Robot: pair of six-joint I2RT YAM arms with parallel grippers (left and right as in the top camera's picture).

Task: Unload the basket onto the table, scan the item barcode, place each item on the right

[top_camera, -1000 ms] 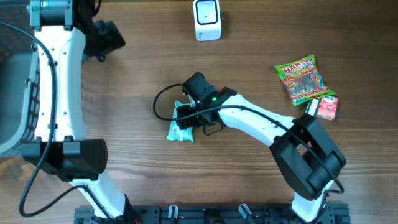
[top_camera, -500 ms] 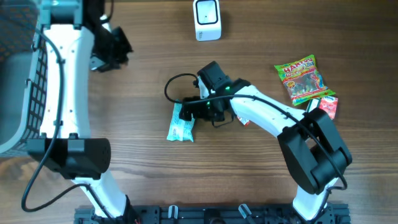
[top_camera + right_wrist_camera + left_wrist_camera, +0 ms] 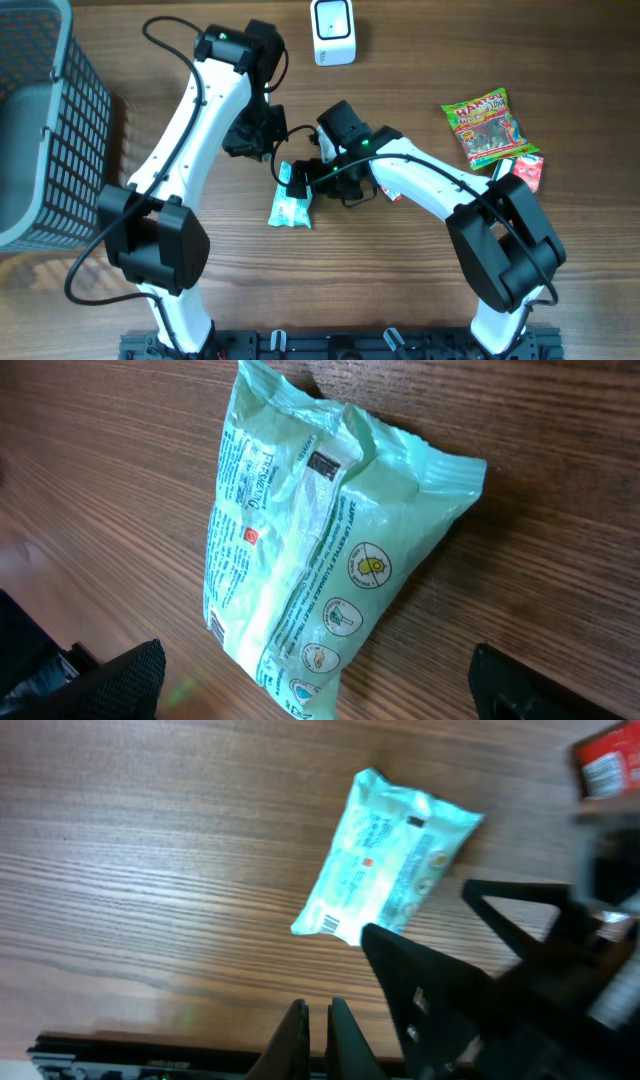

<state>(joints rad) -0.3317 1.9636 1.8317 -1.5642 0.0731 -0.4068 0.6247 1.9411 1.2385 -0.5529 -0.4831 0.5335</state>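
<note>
We see the pale mint-green plastic packet lying flat on the brown wooden table, near the middle and well apart from the white box-shaped scanner at the far edge. Its printed back faces up, and a small black barcode shows at one corner. The right gripper hangs just over the packet's upper end with its black fingers spread wide. In the right wrist view the packet lies in the gap between them and touches neither, so this pincer is released and holds nothing. The left gripper sits just beside the right one, on the far-left side of the packet and a little apart from it. In the left wrist view its two slim fingers are pressed together with nothing between them, clenched and empty, and the packet lies out ahead of the tips, untouched. Off to the right, close by the right arm's elbow, we see a colourful gummy-sweet bag and a small red carton just beside it. A grey mesh basket stands at the left edge.
</note>
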